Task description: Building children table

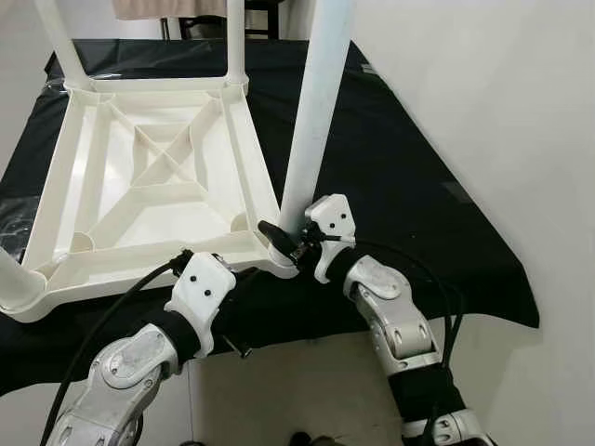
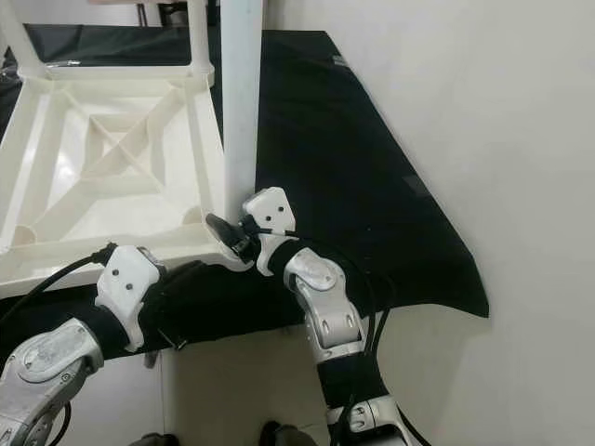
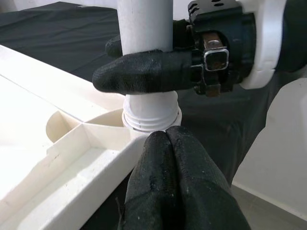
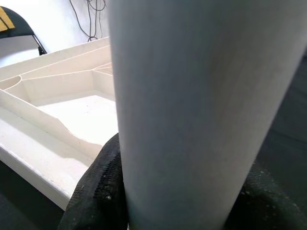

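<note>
White plastic leg (image 1: 311, 121), clamped low by the right gripper (image 1: 284, 237), stands in the corner socket of the upturned tabletop (image 1: 139, 177) on black cloth (image 1: 409, 186), left gripper (image 3: 175, 187) closed beneath; a tilted push could cross-thread it.

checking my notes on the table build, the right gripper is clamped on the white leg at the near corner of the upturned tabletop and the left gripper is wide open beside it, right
Not quite. The right gripper is indeed clamped on the white leg at the near corner of the upturned tabletop, but the left gripper is not wide open: the left wrist view shows its two black fingers pressed together, just below the leg's socket.
</note>
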Motion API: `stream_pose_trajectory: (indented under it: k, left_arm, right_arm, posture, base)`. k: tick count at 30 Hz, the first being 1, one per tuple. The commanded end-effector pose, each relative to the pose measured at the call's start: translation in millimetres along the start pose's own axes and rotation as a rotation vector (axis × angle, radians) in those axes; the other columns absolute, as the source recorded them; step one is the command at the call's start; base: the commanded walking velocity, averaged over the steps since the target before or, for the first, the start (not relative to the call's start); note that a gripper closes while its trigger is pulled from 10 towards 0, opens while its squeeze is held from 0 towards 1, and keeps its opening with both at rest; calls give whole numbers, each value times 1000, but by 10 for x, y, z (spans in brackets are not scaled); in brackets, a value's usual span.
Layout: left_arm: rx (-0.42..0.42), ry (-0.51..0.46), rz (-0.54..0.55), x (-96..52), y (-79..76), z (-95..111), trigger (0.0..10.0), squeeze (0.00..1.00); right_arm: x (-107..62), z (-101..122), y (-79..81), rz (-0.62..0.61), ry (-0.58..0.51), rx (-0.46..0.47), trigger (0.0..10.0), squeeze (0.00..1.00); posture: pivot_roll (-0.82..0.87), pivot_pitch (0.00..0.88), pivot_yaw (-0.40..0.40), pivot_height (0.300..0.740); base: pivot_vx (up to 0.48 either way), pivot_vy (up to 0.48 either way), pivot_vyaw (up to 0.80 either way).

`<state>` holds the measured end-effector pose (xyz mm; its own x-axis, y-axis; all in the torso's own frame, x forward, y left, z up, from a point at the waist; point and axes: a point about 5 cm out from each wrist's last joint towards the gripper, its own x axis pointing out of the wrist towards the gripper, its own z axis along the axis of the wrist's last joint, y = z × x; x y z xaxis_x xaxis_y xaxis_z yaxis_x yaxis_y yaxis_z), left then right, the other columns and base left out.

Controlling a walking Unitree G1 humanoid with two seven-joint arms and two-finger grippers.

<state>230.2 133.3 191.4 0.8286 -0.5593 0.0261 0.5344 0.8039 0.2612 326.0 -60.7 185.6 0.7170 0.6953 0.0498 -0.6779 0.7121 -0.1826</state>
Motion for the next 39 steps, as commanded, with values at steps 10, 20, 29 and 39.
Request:
stream_pose_trajectory:
  k: [10, 20, 29, 39]
  left_arm:
    - [-8, 9, -11, 6, -10, -22, 10000, 0]
    - [3, 9, 4, -5, -5, -13, 10000, 0]
    - [6, 11, 7, -4, -19, -11, 10000, 0]
    - [1, 12, 4, -11, -22, -16, 10000, 0]
  right_arm:
    - [86, 33, 52, 492, 5, 23, 10000, 82]
    - [261, 209, -206, 648, 16, -1, 7725, 0]
    - [306, 242, -321, 715, 15, 59, 0, 0]
    - [173, 62, -482, 537, 38, 54, 0, 0]
  posture:
    - [106, 215, -157, 740]
    - [132, 218, -176, 740]
    - [136, 221, -180, 740]
    - [116, 224, -167, 740]
  base:
    - [0, 0, 0]
    - [0, 0, 0]
    - [0, 0, 0]
    - [0, 0, 0]
